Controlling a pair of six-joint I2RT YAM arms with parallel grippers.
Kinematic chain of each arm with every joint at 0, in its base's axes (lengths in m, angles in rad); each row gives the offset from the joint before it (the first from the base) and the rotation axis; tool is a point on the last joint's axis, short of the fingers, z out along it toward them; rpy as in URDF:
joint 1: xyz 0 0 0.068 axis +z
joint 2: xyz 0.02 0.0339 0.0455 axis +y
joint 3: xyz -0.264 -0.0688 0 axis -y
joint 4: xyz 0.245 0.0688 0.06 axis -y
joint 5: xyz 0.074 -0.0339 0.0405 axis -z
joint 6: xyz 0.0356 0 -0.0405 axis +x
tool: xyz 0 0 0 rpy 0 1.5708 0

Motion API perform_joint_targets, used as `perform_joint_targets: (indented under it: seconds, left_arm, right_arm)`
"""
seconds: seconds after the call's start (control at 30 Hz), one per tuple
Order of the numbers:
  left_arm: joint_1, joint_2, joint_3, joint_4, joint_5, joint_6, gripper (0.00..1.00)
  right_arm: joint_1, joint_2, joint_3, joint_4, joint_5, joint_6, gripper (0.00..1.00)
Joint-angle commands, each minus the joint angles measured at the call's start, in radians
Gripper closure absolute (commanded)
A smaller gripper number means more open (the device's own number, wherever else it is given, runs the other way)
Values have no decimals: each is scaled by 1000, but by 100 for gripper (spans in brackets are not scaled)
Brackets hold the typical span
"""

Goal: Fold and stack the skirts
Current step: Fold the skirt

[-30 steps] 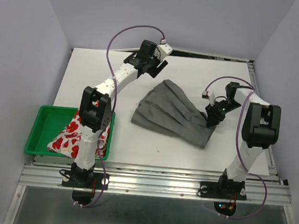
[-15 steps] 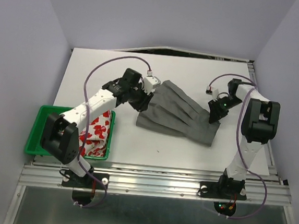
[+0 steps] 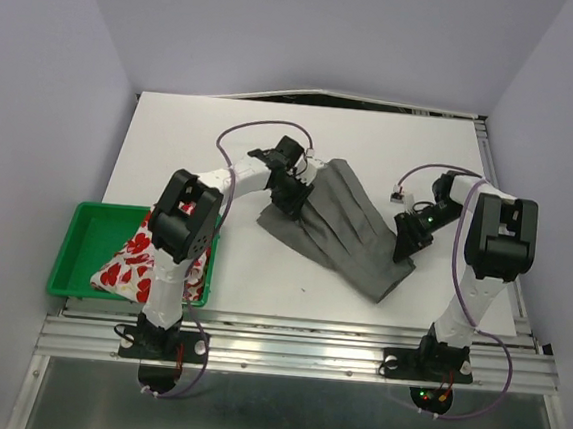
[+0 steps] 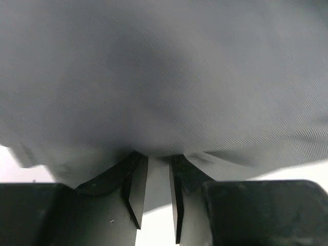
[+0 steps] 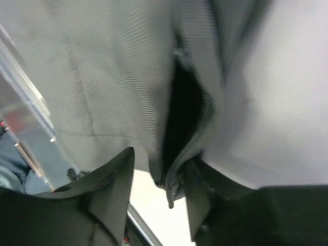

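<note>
White desk (image 3: 172, 144) carries the grey skirt (image 3: 345, 230) right of the green tray (image 3: 68, 246), still unfolded. My left hand (image 3: 295, 193) is part shut at its edge and my right hand (image 3: 404, 243) is opening. The printed skirt (image 3: 132, 261) lies in that tray, unstacked.

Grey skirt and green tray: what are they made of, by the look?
Dark grey pleated skirt: woven cloth, matte; the wrist views show a fine ribbed weave, and it drapes in soft folds. Green rectangular tray: probably moulded plastic, with a smooth, even colour and a rigid raised rim.

Skirt (image 3: 341, 224) on desk (image 3: 173, 134) centre, between left tool (image 3: 294, 190) and right tool (image 3: 405, 240); other skirt (image 3: 131, 266) in tray (image 3: 80, 227), near-left.
</note>
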Motion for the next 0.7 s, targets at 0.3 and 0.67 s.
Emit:
perform_joint_targets:
  seconds: [0.3, 0.67]
  left_arm:
    - [155, 314, 734, -154, -199, 211, 46]
    - [22, -199, 192, 51, -172, 264, 34]
  right_arm:
    - [18, -68, 50, -91, -151, 20, 13]
    - [-69, -53, 257, 47, -101, 264, 16]
